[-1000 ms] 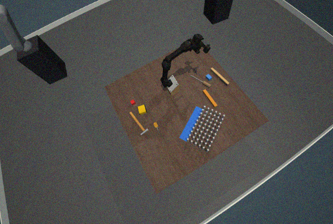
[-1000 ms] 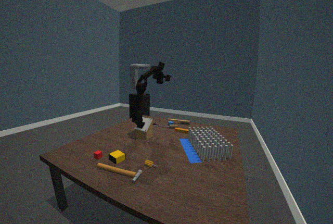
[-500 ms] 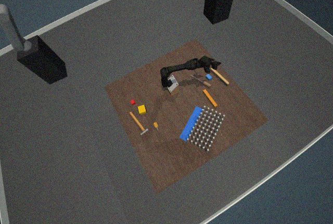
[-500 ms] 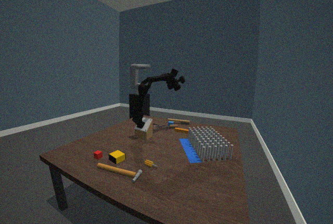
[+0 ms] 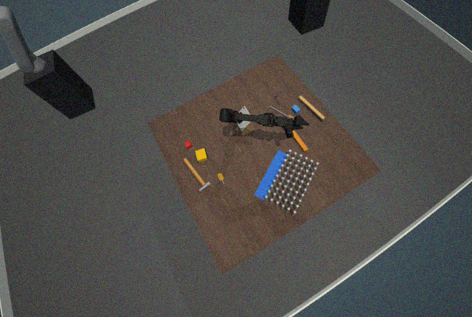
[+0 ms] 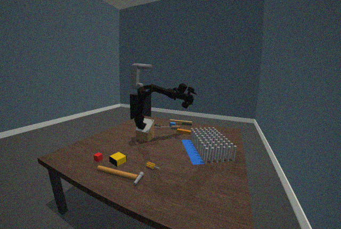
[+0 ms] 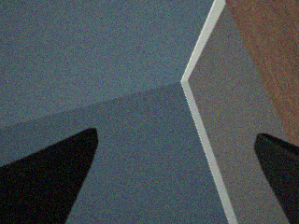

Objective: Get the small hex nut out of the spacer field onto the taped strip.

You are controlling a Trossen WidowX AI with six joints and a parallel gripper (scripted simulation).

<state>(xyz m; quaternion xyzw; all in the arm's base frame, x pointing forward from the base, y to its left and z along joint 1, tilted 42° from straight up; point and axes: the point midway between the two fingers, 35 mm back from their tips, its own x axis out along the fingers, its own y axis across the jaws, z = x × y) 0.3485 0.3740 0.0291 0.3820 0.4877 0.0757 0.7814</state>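
Thin metal spacers (image 5: pixel 294 211) (image 6: pixel 206 155) stand upright in rows. The blue taped strip (image 5: pixel 268 176) (image 6: pixel 191 150) lies along their near side toward the arm's base. The nut cannot be made out in any view. A thin-rod tool (image 5: pixel 279 110) (image 6: pixel 165 127) with a tan handle lies on the table beyond the orange bar; the arm partly hides it in the top view. My gripper (image 5: pixel 302 124) (image 6: pixel 192 100) (image 7: pixel 174 137) is open and empty, raised high above the table, near that tool and the orange bar in the top view, away from the spacers.
An orange bar (image 5: pixel 299 141) (image 6: pixel 183 131) lies beside the field. A blue cube (image 5: pixel 296 108) (image 6: pixel 172 124) and tan bar (image 5: pixel 311 108) lie farther back. A hammer (image 5: pixel 194 172) (image 6: pixel 118 172), stubby screwdriver (image 5: pixel 220 176) (image 6: pixel 150 165), yellow block (image 5: pixel 200 155) and red cube (image 5: pixel 188 144) are on the opposite side.
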